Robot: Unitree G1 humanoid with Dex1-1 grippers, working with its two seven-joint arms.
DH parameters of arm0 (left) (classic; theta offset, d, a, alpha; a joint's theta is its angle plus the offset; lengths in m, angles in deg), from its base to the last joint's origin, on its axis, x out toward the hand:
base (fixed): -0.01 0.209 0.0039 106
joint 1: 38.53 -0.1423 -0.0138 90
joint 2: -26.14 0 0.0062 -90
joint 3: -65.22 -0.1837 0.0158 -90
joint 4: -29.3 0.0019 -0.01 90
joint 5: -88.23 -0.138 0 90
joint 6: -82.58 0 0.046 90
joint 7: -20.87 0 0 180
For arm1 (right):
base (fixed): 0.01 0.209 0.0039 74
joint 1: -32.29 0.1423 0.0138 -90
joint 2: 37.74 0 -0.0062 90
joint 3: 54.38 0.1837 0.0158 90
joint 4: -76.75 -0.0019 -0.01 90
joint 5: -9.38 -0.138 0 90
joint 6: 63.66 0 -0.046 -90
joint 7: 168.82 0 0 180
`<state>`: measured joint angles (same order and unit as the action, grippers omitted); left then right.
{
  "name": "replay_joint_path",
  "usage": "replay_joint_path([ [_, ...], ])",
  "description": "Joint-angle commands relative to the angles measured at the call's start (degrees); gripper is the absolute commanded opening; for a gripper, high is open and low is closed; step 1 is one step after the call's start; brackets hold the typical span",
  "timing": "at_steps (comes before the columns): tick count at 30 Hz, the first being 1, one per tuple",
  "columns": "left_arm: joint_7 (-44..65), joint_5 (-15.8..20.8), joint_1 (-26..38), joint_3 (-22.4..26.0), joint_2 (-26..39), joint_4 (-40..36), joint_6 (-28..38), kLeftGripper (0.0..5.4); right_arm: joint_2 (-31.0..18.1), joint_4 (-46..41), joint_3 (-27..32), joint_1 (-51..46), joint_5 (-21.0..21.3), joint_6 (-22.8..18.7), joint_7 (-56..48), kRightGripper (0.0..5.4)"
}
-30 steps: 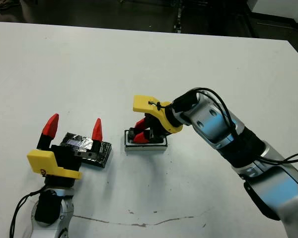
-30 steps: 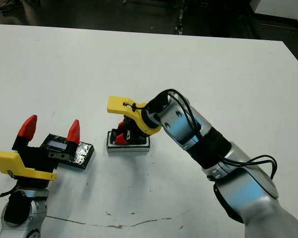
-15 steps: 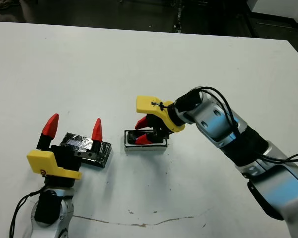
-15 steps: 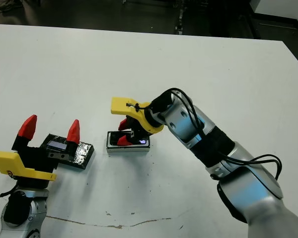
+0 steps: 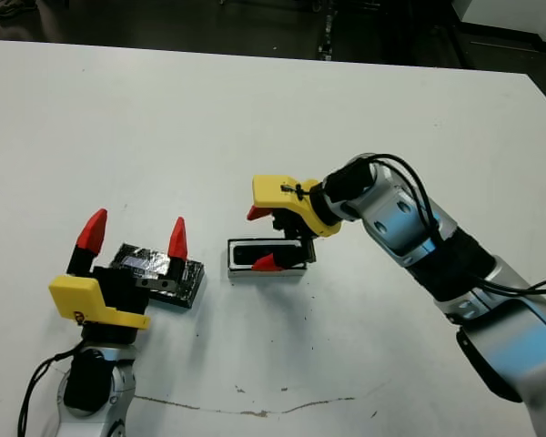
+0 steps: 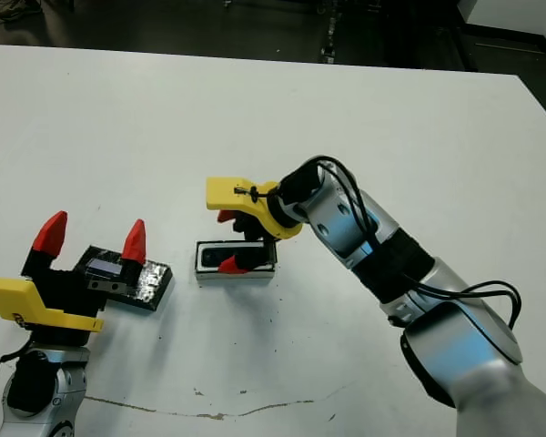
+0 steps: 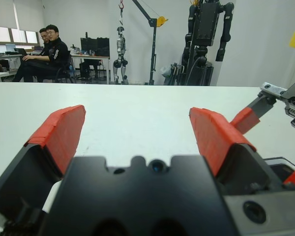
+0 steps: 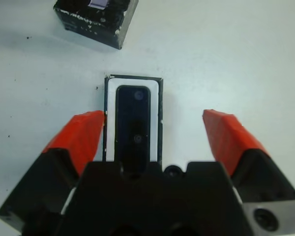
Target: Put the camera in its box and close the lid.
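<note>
My right jaws (image 5: 263, 238) stood released, their two red tips spread wide, hanging just above the box (image 5: 266, 269) and holding nothing. The camera (image 8: 132, 121) lay flat inside the box, its dark length running along the white tray with a thin white margin showing on both long sides; in my right wrist view one red fingertip (image 8: 82, 134) sat just beside the box's long edge and the other was well apart from it on the far side. The box rested on the white desk (image 5: 255, 118) near its middle, uncovered. The lid (image 5: 159, 273) lay on the desk to the left of the box, near it but not touching, black and crinkly with silvery patches on top. My left jaws (image 5: 136, 233) were also released and held nothing, the two red tips pointing up and away from me, hanging over the lid's near side with the lid showing between and behind them.
</note>
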<state>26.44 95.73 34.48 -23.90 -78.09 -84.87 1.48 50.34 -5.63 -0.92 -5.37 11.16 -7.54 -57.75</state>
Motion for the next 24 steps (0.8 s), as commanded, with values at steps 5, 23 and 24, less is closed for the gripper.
replay_joint_path([
  [5, -0.3, -0.8, -0.2, -0.2, 0.0, 0.3, -0.5, 5.40, -3.7, -1.9, 5.9, 1.6, -2.5, -2.2, -1.8, 5.38],
  [23, 0.1, 0.3, 0.6, 0.5, 0.5, 0.4, -0.8, 5.40, -12.3, -24.6, 35.1, -20.9, -16.1, -10.7, 13.1, 5.38],
  [24, 0.1, 0.4, 0.7, 0.5, 0.5, 0.4, -0.9, 5.40, -11.4, -26.7, 37.7, -23.9, -16.9, -10.2, 15.7, 5.38],
])
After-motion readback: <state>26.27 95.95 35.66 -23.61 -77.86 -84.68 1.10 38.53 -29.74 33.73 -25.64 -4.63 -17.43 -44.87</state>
